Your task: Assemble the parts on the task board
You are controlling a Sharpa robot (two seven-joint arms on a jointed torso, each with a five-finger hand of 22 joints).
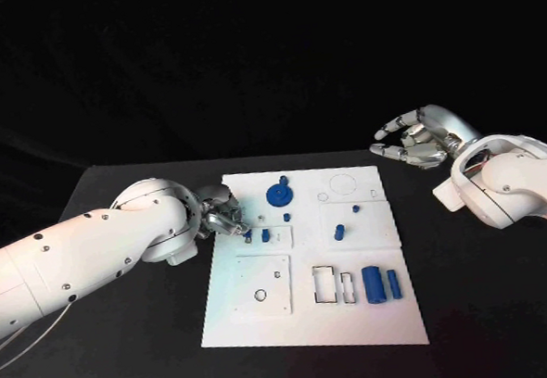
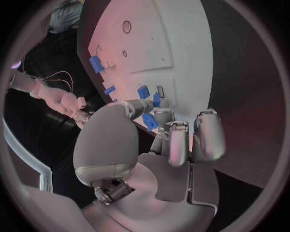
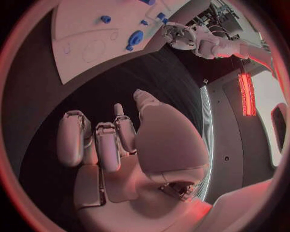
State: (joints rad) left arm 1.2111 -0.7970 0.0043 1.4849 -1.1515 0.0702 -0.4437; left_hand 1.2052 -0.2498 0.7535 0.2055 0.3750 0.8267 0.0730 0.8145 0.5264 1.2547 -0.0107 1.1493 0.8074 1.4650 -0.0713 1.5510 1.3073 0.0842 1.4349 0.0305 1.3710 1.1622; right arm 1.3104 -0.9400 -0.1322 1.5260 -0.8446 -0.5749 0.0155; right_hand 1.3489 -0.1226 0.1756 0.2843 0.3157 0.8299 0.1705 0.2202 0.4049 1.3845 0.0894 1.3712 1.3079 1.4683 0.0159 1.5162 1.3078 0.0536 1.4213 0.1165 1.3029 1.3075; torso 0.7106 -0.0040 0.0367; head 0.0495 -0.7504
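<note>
Left hand [image 1: 221, 214] at the left edge of the white board [image 1: 271, 325], fingers bent over the small blue pieces [image 1: 258, 237] there; whether it grips one cannot be told. On the board: a blue round piece [image 1: 279, 193] near the far edge, a small blue peg [image 1: 340, 232] mid-board, two blue blocks [image 1: 382, 284] at the near right. Right hand [image 1: 413, 139] raised off the board's far right corner, fingers curled and apart, holding nothing
</note>
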